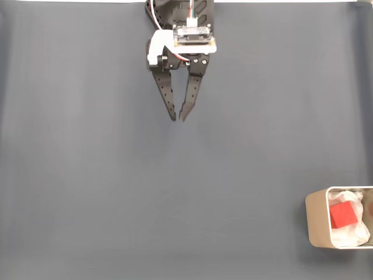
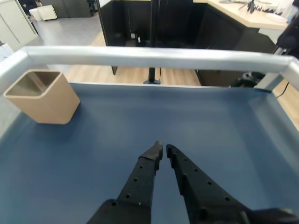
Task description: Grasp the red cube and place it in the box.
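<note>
The red cube (image 1: 342,214) lies inside the box (image 1: 316,219), a beige tin with white wrinkly lining, at the lower right edge of the fixed view. In the wrist view the box (image 2: 42,98) stands at the far left of the blue-grey mat, its contents hidden from this angle. My gripper (image 1: 179,118) hangs near the top middle of the fixed view, far from the box. Its black fingers are nearly together with nothing between them, as the wrist view also shows for the gripper (image 2: 163,150).
The dark grey mat (image 1: 145,198) covers the table. A metal rail (image 2: 149,57) runs along the table's far edge in the wrist view, with office desks and floor beyond it.
</note>
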Controlling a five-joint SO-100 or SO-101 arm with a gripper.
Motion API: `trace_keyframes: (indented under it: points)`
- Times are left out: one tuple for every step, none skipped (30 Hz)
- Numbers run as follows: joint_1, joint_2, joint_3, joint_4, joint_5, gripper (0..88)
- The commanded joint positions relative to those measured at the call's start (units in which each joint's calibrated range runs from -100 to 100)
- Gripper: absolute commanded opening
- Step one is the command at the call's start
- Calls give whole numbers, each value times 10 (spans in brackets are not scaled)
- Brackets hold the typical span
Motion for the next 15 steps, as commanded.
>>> trace_keyframes:
  points:
    - [-3, -107, 84, 44, -8, 0]
    - [-3, -121, 105, 53, -12, 0]
    - [-3, -136, 128, 62, -13, 0]
    - [-6, -149, 146, 71, -15, 0]
    - [-6, -159, 162, 81, -17, 0]
    - [-7, -171, 179, 95, -17, 0]
    - [-7, -181, 193, 109, -19, 0]
    - [-6, -190, 208, 124, -18, 0]
    - [-5, -194, 215, 147, -16, 0]
    - [-6, -195, 216, 174, -19, 0]
    - [-9, -195, 216, 204, -19, 0]
    - [-13, -195, 216, 232, -18, 0]
    - [-15, -195, 216, 256, -16, 0]
    - [-17, -195, 216, 274, -14, 0]
    - [-17, -195, 216, 288, -15, 0]
